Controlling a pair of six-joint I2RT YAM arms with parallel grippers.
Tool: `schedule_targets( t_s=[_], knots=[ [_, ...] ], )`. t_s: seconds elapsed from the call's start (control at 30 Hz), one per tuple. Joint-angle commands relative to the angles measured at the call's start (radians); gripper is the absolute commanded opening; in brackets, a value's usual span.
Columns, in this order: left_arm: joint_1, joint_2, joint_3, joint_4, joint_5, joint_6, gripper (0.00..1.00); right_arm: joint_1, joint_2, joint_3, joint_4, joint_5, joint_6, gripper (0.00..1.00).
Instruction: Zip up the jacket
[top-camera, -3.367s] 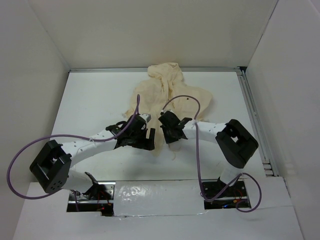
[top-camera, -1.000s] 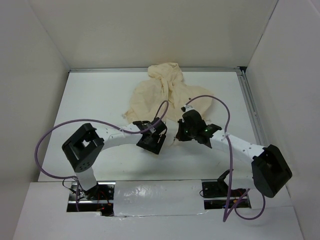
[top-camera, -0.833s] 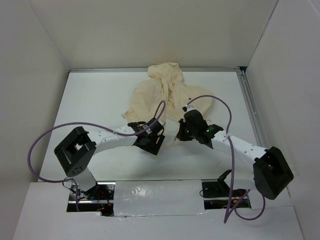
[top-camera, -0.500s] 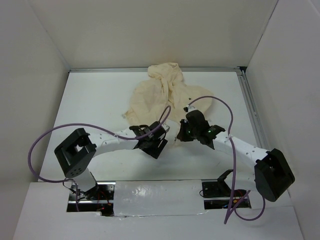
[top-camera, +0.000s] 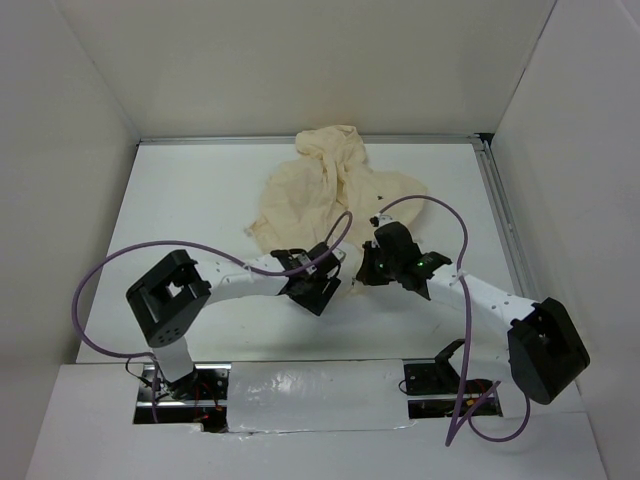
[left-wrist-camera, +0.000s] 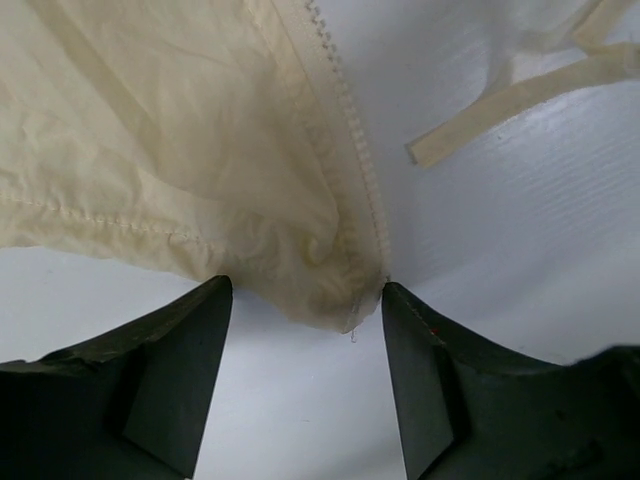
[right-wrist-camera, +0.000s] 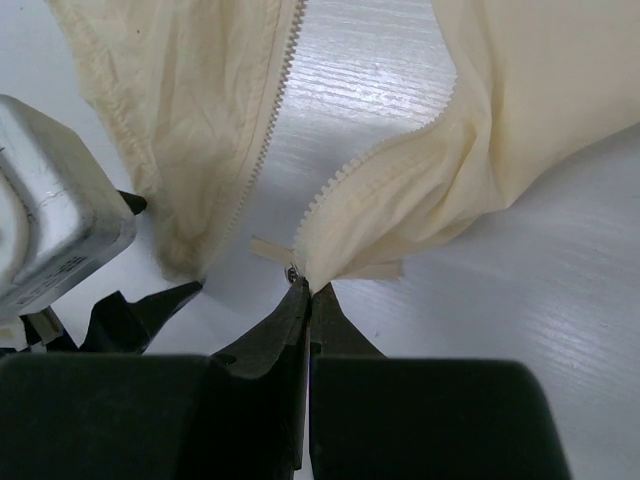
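Note:
The cream jacket (top-camera: 330, 190) lies crumpled on the white table, its front unzipped. My left gripper (top-camera: 325, 290) is open at the bottom hem. In the left wrist view its jaws (left-wrist-camera: 304, 284) straddle the lower corner of the left panel (left-wrist-camera: 180, 150), where the zipper teeth (left-wrist-camera: 350, 130) end. My right gripper (top-camera: 362, 270) is shut on the bottom corner of the right panel (right-wrist-camera: 520, 90), pinched at the fingertips (right-wrist-camera: 309, 286). A small dark zipper pull (right-wrist-camera: 291, 270) sits just beside that pinch. The two tooth rows stand apart.
A loose cream strip (left-wrist-camera: 500, 100) of the jacket lies on the table beside the left panel. White walls close in the table on three sides, and a metal rail (top-camera: 505, 220) runs along its right edge. Purple cables loop over both arms.
The left arm has swung right and brought its gripper up to the jacket's bottom hem, with the jaws narrowing a little. The right gripper has lifted and moved right, and is shut on its corner.

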Motion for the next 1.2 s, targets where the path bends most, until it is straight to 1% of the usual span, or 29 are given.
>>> schedule_targets(
  t_s=[0.0,0.03,0.1,0.23,0.4,0.6,0.87,1.17],
  knots=[
    [0.003,-0.045,-0.049,0.014,0.053,0.006,0.78,-0.009,-0.017,0.001,0.029,-0.011,-0.001,0.0],
    [0.004,-0.081,-0.06,0.029,0.057,0.004,0.81,-0.007,-0.017,0.0,0.029,-0.011,-0.001,0.0],
    [0.006,-0.111,-0.067,0.037,0.062,-0.008,0.86,-0.009,-0.018,-0.002,0.032,-0.014,-0.002,0.0],
    [0.009,-0.151,-0.083,0.051,0.024,-0.02,0.87,-0.013,-0.031,-0.006,0.031,-0.016,-0.002,0.0],
    [0.039,-0.125,-0.063,0.026,0.008,-0.027,0.86,-0.015,-0.041,-0.011,0.026,-0.019,-0.005,0.0],
    [0.042,-0.094,-0.055,0.014,-0.015,-0.02,0.86,-0.016,-0.028,-0.006,0.021,-0.022,-0.007,0.0],
    [0.044,-0.088,-0.073,0.052,0.034,0.009,0.83,-0.016,-0.005,0.003,0.024,-0.027,-0.004,0.0],
    [0.029,-0.013,-0.074,0.083,0.07,0.035,0.69,-0.018,-0.012,-0.012,0.029,-0.027,0.007,0.0]
  ],
)
